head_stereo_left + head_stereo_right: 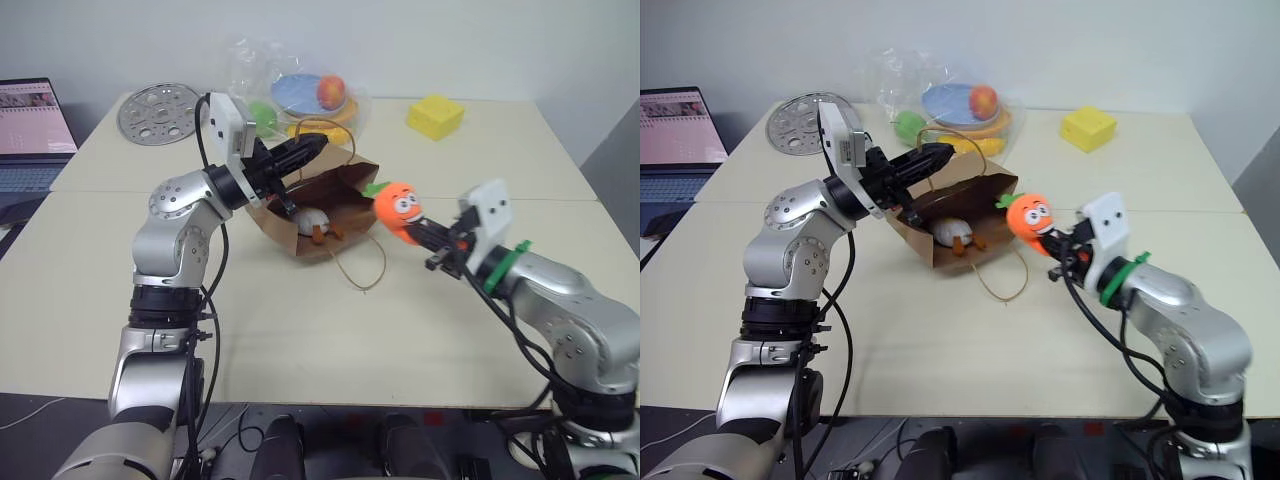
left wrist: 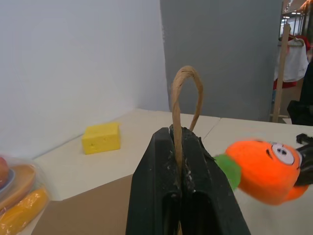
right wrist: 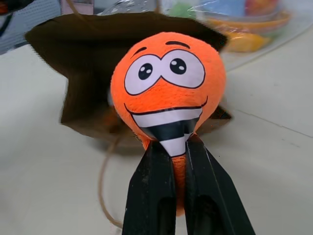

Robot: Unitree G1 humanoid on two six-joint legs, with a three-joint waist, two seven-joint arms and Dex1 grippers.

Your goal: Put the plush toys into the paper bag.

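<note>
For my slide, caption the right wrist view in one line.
Right gripper shut on the orange carrot toy, facing the open paper bag.

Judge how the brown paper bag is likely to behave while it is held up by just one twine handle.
Probably floppy: the paper bag lies tipped on the table, its mouth creased and sagging though the left gripper pinches the twine handle. Likely light, so apt to slide or swing when the carrot in the right gripper is pushed in.
</note>
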